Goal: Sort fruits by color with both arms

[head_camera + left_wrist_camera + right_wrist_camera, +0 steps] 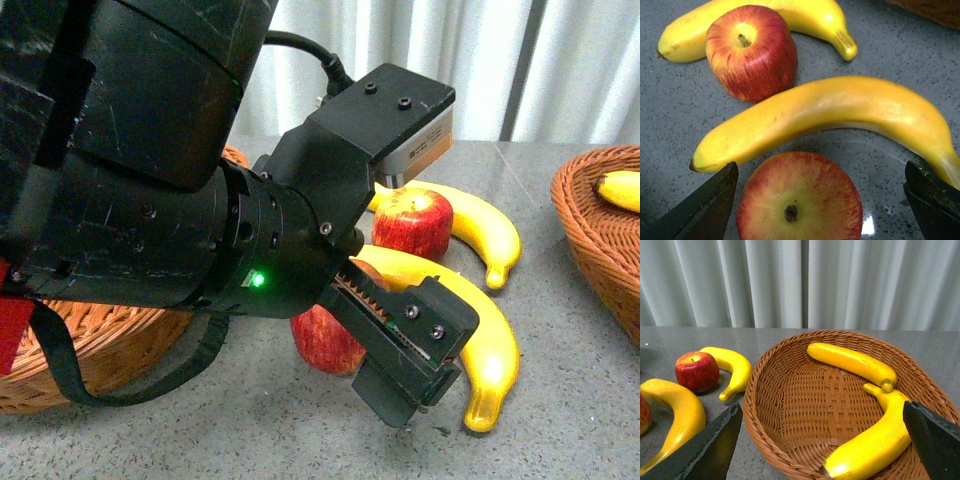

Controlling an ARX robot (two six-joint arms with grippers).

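My left gripper (420, 370) is open and hangs low over a red apple (322, 340) on the grey table. In the left wrist view this apple (799, 197) lies stem-up between the spread fingers (710, 205), nearer one finger than the other, with gaps on both sides. Just beyond it lies a long banana (830, 112), then a second apple (751, 52) and another banana (790, 17). My right gripper (822, 415) is open above a wicker basket (790, 390) that holds two bananas (852, 362) (875, 445). The right gripper is out of the front view.
A second wicker basket (90, 350) sits at the left, mostly behind my left arm. The right basket (600, 230) stands at the table's right edge with a banana (622, 188) showing in it. White curtains hang behind the table.
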